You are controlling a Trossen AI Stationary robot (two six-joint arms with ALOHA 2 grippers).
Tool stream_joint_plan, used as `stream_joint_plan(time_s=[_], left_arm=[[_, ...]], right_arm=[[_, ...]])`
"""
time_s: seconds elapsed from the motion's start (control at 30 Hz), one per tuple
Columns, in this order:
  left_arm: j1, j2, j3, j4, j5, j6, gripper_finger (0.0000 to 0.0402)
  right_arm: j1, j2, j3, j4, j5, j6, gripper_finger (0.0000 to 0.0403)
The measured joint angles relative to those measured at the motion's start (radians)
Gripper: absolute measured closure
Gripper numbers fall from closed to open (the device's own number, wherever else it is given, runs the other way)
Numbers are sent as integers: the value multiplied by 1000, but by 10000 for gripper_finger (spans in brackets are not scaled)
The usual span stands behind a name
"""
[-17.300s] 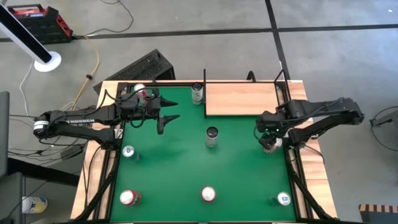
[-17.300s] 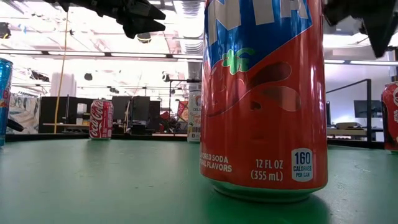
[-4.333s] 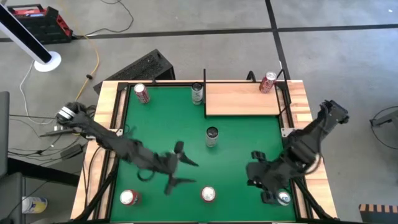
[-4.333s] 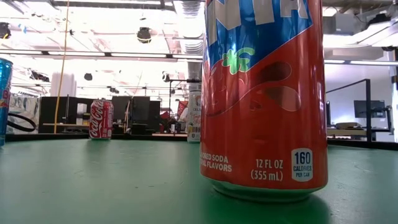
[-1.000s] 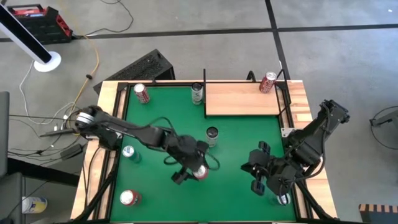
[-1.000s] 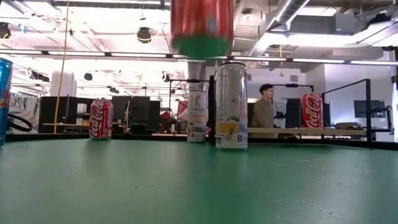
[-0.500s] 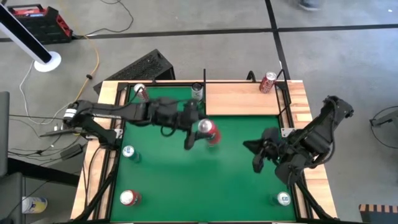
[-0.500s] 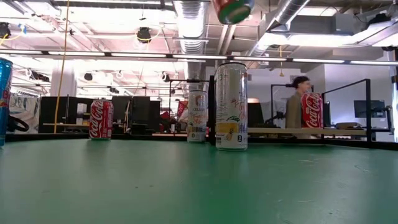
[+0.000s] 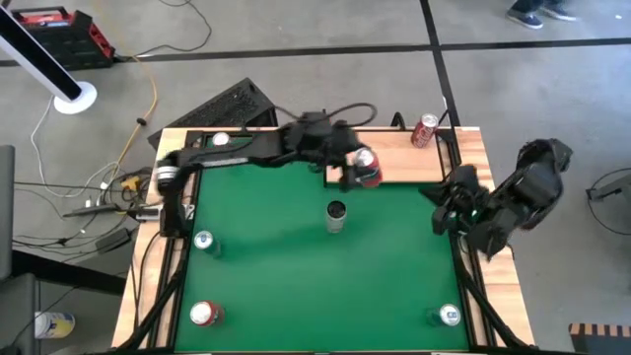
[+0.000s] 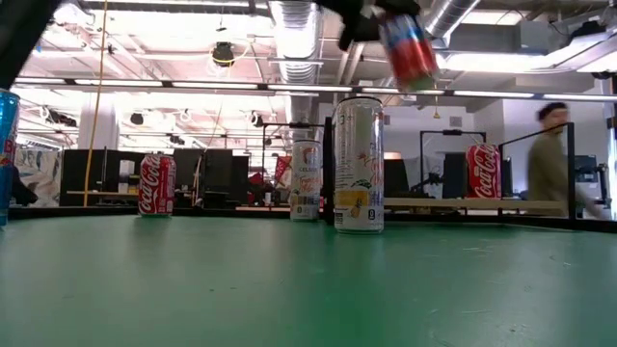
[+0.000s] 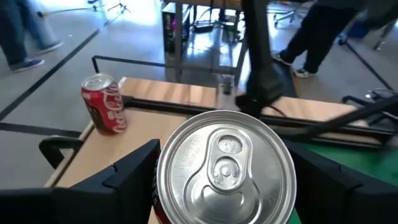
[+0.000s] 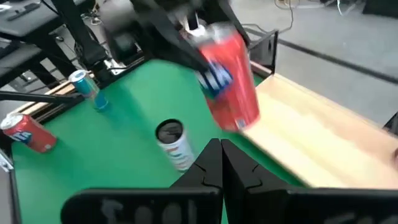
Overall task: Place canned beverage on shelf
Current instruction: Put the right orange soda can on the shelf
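A red and blue can [image 9: 367,168] hangs in the air over the left end of the pale wooden shelf [image 9: 394,163], with my left gripper [image 9: 353,171] shut on it. In the low view the can [image 10: 410,48] is tilted, high above the table. A red cola can [image 9: 426,130] stands on the shelf's far right corner. My right gripper [image 12: 221,165] is shut and empty, off the shelf's near right corner [image 9: 441,197]. My left gripper pinches the can between its two fingers [image 11: 127,177], one on each side of the can's wall below the rim [image 11: 163,186]. The fingers come roughly level from the table's left. The can is lifted clear and tilted, its top [image 11: 225,165] toward the wrist camera.
A tall white can [image 9: 336,215] stands mid-table on the green felt. A blue can [image 9: 204,241] and a red can [image 9: 204,314] stand at the left, another can [image 9: 449,316] at the near right, one more [image 9: 219,141] at the far left corner. Black rods edge the shelf.
My left gripper has carried the can up from the middle of the table's near side toward the far edge and the right, to above the shelf's left end; the can has tipped. My right arm has drawn back from the near right toward the far edge and risen.
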Motion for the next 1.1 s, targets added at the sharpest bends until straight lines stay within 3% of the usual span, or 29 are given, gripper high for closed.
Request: stream_joint_plan(time_s=[0.27,0.5,0.7,1.1], left_arm=[[84,253,295,-55,56,-57,128],[113,393,443,-102,72,-12,128],[133,443,456,-165,63,44,128],[185,456,442,-236,44,52,128]], right_arm=[[0,-168,-85,42,19,-88,368],[0,-243,-197,152,43,-86,381],[-29,-248,-250,255,119,-88,375],[-232,-189,-252,373,87,-86,378]])
